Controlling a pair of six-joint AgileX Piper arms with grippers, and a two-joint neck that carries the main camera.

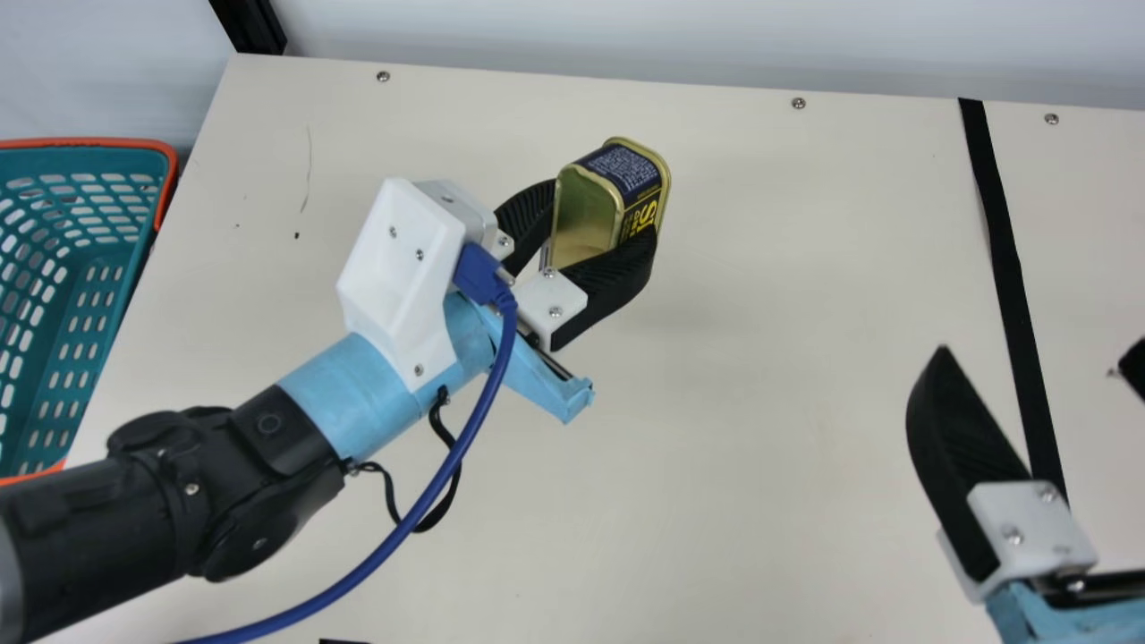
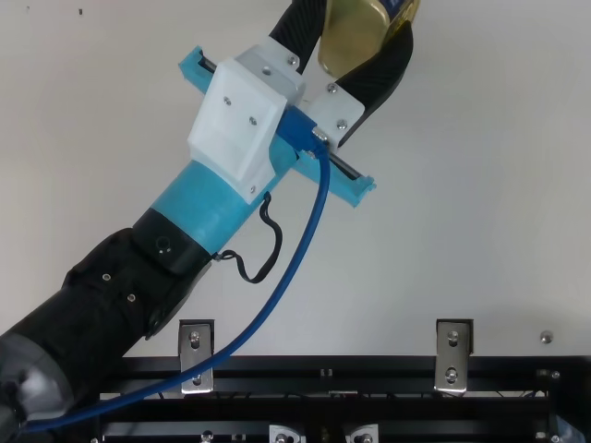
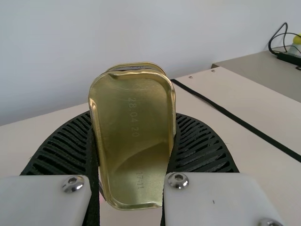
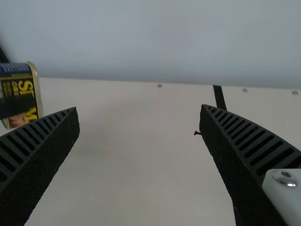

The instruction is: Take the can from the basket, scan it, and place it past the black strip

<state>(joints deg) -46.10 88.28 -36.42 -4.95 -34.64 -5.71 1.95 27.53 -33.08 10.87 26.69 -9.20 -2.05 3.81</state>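
Main view, clock read from centre. Gold metal can with rounded corners and a navy label with yellow lettering (image 1: 640,174): between 12 and 1, raised over the cream surface (image 1: 760,447). It's gripped in the left end effector (image 1: 608,210), one black ribbed finger on each flank, parted by the can's width. Left wrist view: plain gold end faces the wrist, can leaning a bit toward 11. Top view: can at the picture's edge, between 12 and 1, cut off by it.

Left arm, black with a light blue section (image 1: 358,394), comes in from 8. White housing (image 1: 402,277) on it, thick blue cable (image 1: 429,492) running off toward 7.

Right end effector (image 1: 1038,353): about 3, fingers wide apart, nothing between them. Right wrist view agrees, and has the can off at 10 with a black finger across it.

Teal plastic basket with orange rim (image 1: 98,141): at 9, beside the surface. Long black strip (image 1: 1006,268): around 3, running roughly 2 to 4. Can is on the basket side of it, well apart from both. Pale wall (image 1: 626,36) along 12.
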